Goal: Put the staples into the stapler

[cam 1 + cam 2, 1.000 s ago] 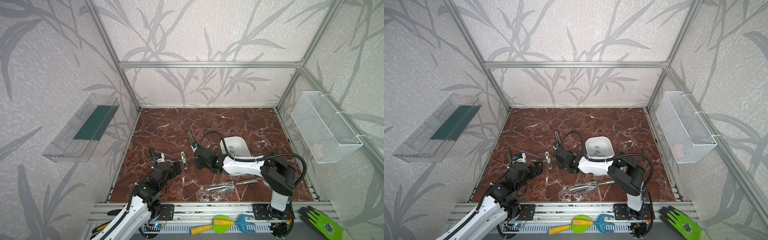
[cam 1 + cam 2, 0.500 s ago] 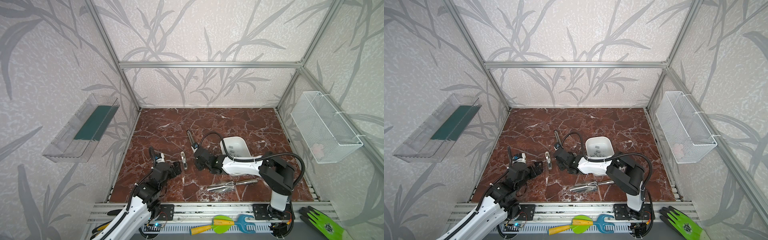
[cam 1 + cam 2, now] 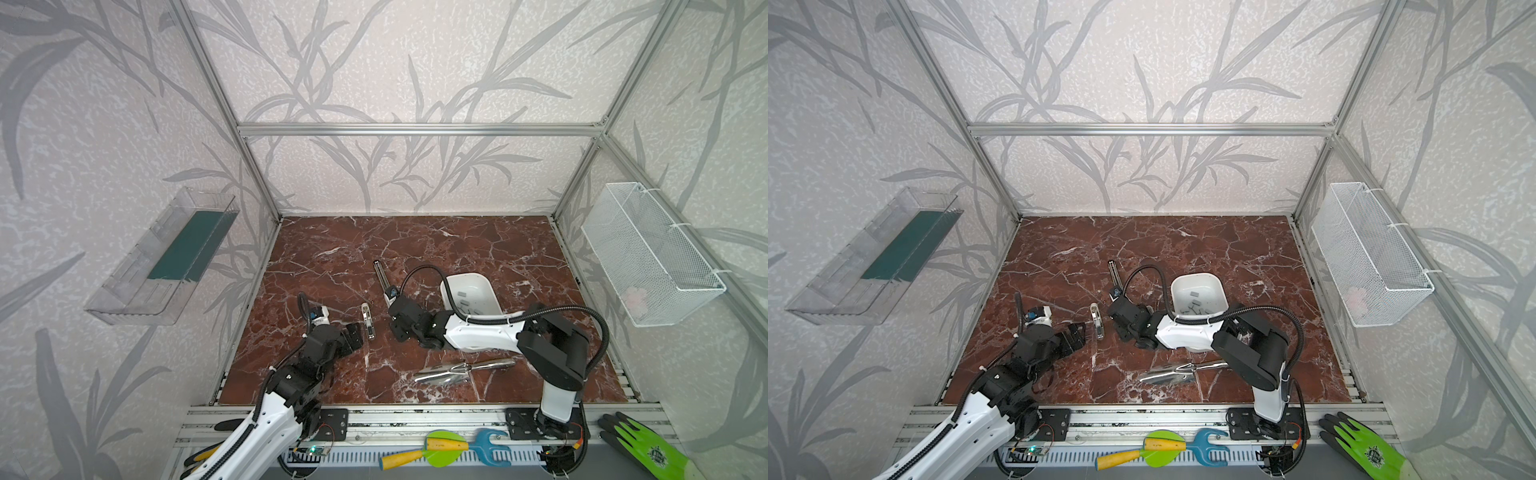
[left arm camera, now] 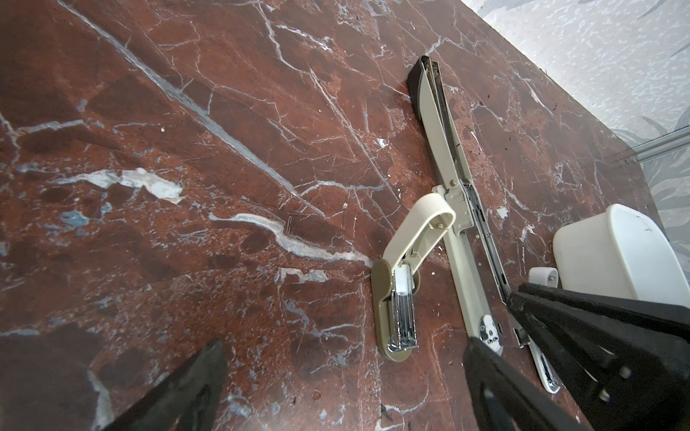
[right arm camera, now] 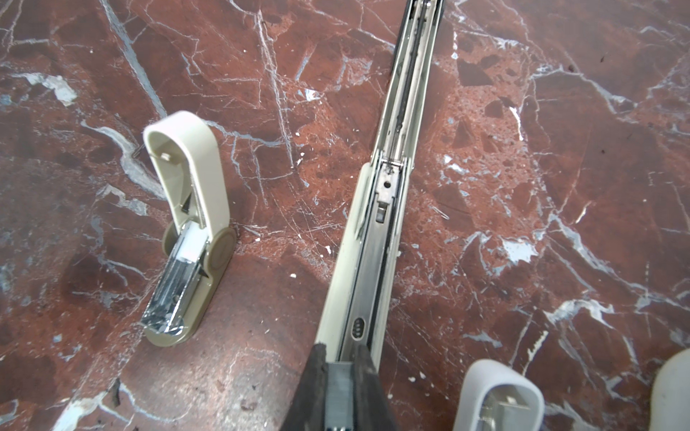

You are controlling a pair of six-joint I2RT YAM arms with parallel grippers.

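**A:** Danger on the left first?

**B:** Slight. Only the left gripper (image 3: 354, 333), parked just beside the small stapler (image 4: 401, 298). Liable to nudge that opened stapler across the table (image 3: 457, 245) with any careless sweep, or to bump the long stapler (image 5: 377, 242) lying open just past it.

**A:** And in the middle?

**B:** Worse there: a staple strip (image 5: 339, 384) pinched right at the near end of the long stapler's open channel. Likely to jam or ride up on a rail through going in tilted. Likely to snap into bits through too hard a squeeze. Likely to drop onto the marble through letting go before seating. Also apt to shove the whole stapler along, with nothing bracing it.

**A:** Further right?

**B:** The bowl (image 3: 446, 286), just beside the right arm, holding loose staples (image 3: 1196, 308). Could get clipped on pulling back, spilling the lot.

**A:** Now the hands, same order.

**B:** Left: spread to the full, gripping nothing, touching nothing visible. Then the right gripper (image 5: 339, 354): clamped almost closed on that grey strip, fingertips at the channel's mouth. Touching the rails or just above them, cannot tell.
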